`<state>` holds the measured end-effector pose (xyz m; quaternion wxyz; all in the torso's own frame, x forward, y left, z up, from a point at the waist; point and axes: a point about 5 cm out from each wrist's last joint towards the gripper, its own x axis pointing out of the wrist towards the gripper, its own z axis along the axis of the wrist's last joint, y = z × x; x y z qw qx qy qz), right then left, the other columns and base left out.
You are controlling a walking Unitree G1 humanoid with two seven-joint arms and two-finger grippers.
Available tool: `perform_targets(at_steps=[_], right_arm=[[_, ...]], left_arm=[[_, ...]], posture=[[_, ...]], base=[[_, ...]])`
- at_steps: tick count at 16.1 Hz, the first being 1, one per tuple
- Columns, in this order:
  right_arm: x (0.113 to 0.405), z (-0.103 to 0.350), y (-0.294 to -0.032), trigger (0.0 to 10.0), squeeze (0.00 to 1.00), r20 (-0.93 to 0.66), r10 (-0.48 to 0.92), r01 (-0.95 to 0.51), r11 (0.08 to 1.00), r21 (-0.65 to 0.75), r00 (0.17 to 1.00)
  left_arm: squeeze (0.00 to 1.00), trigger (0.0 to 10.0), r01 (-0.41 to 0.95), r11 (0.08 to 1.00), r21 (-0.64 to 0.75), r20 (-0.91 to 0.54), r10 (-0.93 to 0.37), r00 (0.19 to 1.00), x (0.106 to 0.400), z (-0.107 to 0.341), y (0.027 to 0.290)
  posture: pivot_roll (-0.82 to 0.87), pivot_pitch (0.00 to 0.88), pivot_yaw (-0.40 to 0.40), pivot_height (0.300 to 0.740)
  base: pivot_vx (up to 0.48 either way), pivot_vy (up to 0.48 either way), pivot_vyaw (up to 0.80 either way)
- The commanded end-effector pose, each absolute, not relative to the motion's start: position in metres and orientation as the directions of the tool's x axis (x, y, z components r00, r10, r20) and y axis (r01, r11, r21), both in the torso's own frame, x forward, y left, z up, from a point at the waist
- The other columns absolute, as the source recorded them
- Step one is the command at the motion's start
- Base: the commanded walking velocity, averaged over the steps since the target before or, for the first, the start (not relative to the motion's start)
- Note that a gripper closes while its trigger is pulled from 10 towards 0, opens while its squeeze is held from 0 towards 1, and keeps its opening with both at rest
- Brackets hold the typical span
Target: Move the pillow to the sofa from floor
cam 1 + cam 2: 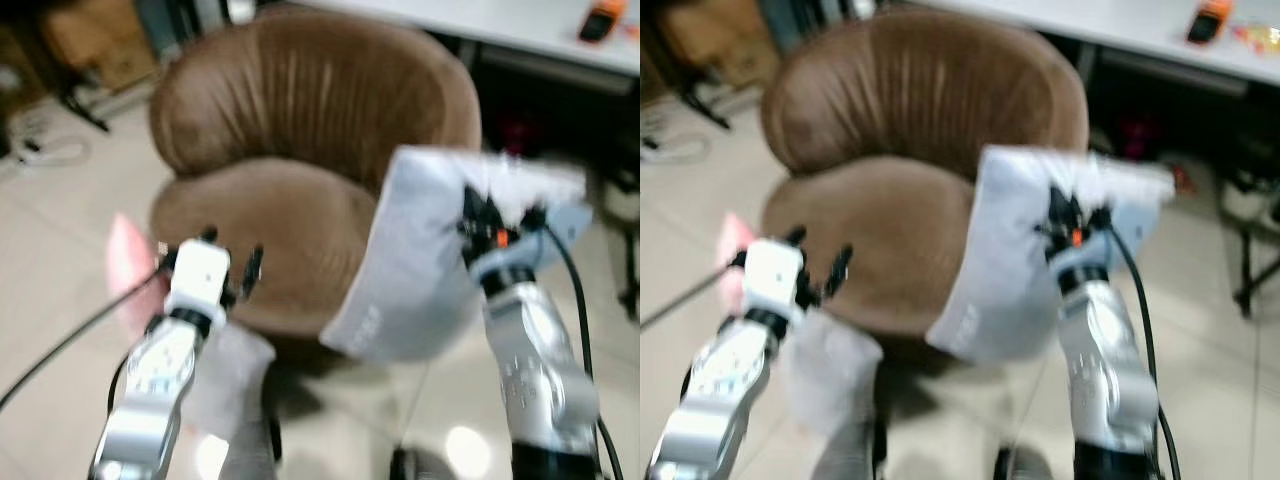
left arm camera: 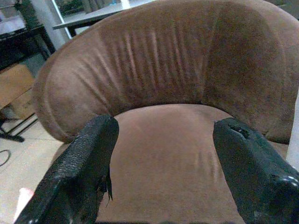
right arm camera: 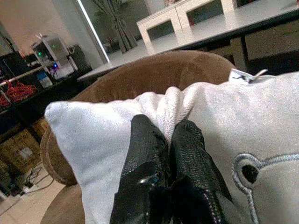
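Above front right edge of brown sofa [image 1: 310,130]: grey-white pillow [image 1: 420,270] hangs off floor, fold of fabric pinched between closed fingers of right end effector [image 3: 168,140]. Left end effector [image 1: 232,262] spread wide, holding nothing, facing seat cushion. Step in hand: carry phase, pillow lifted, not yet placed. Next move likely calls for reaching right arm forward over seat, lowering, then releasing pinch.

White table [image 1: 520,25], orange device [image 1: 603,20] on it, cardboard box [image 1: 95,40], tiled floor [image 1: 60,260]
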<state>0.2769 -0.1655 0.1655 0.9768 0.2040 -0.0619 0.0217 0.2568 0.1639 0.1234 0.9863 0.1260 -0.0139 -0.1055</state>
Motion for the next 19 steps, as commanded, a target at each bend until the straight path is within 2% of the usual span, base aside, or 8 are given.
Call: perform_targets(at_steps=[1,4,6,9,12,15,19], right_arm=[[0.276,0.175,-0.165,10.0,0.00,0.189,0.012,-0.088,0.912,0.400,0.982],[0.272,0.163,-0.162,10.0,0.00,0.157,0.020,-0.085,0.903,0.421,0.987],[0.275,0.155,-0.155,10.0,0.00,0.104,0.039,-0.076,0.922,0.379,0.994],[0.275,0.156,-0.152,10.0,0.00,0.111,0.046,-0.085,0.923,0.376,0.993],[0.279,0.157,-0.149,10.0,0.00,0.118,0.066,-0.105,0.925,0.364,0.991],[0.280,0.160,-0.145,10.0,0.00,0.131,0.104,-0.143,0.930,0.338,0.986],[0.281,0.160,-0.138,10.0,0.00,0.128,0.133,-0.171,0.917,0.360,0.983]], left_arm=[[0.00,10.0,0.195,0.945,0.262,0.000,-0.202,0.979,0.257,0.123,0.165],[0.00,10.0,0.188,0.938,0.292,0.014,-0.201,0.980,0.260,0.126,0.166],[0.00,10.0,0.187,0.933,0.307,0.021,-0.203,0.979,0.263,0.128,0.166],[0.00,10.0,0.186,0.931,0.315,0.026,-0.204,0.979,0.263,0.129,0.166],[0.00,10.0,0.166,0.940,0.298,0.035,-0.184,0.982,0.265,0.130,0.169],[0.00,10.0,0.177,0.945,0.275,0.052,-0.199,0.979,0.263,0.133,0.170],[0.00,10.0,0.177,0.947,0.268,0.059,-0.200,0.978,0.262,0.134,0.172]], posture=[[0.01,0.000,0.025,0.728],[0.01,0.000,0.033,0.740],[0.01,0.000,0.040,0.740],[0.01,0.000,0.042,0.740],[0.02,0.000,0.033,0.740],[0.03,0.000,0.024,0.740],[0.04,0.000,0.023,0.740]], base=[[0.000,0.000,0.00],[0.000,0.000,0.00],[0.000,-0.371,0.00],[0.000,-0.441,0.00],[0.000,0.000,0.00],[0.000,0.000,0.79],[0.364,0.000,0.58]])
